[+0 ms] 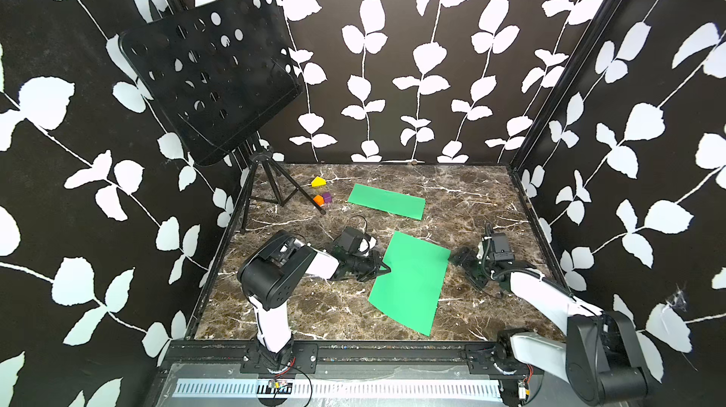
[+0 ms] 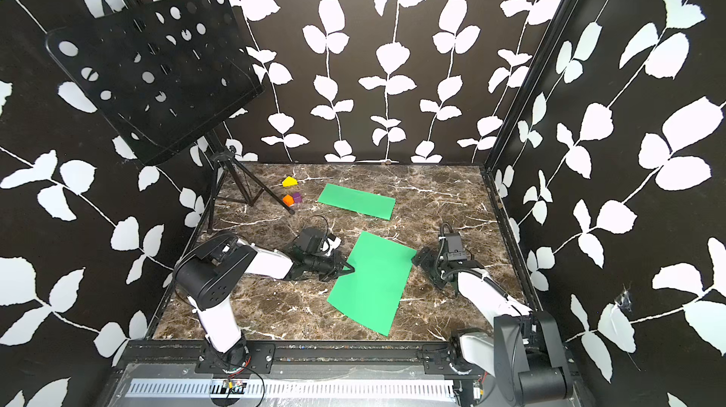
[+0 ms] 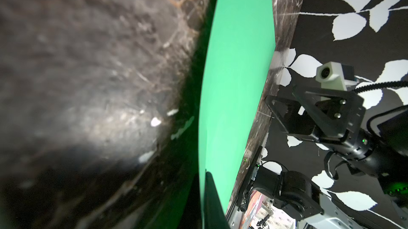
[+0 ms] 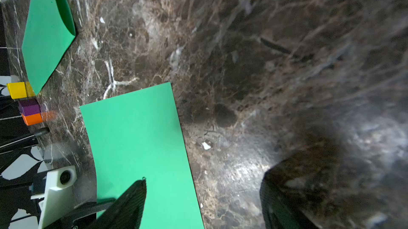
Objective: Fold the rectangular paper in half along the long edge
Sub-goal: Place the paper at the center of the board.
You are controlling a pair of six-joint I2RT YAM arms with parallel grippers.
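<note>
The rectangular paper [image 1: 412, 279] is a green sheet lying slantwise mid-table, seen in both top views [image 2: 373, 279]. My left gripper [image 1: 387, 268] [image 2: 351, 269] is shut on the middle of its left long edge. In the left wrist view the jaws pinch that edge [image 3: 202, 173], and the paper [image 3: 238, 84] rises a little over a dark shadow. My right gripper [image 1: 461, 269] [image 2: 427, 271] stands open at the paper's far right corner. In the right wrist view [image 4: 205, 183] one finger [image 4: 132, 201] hangs over the paper [image 4: 136, 139] and the other is over bare marble.
A folded green sheet [image 1: 387, 201] lies at the back of the marble table [image 1: 314, 307]. Yellow [image 1: 318, 181], orange [image 1: 318, 200] and purple [image 1: 327, 197] blocks sit by the feet of a black music stand [image 1: 212, 75] at the back left. Patterned walls enclose three sides.
</note>
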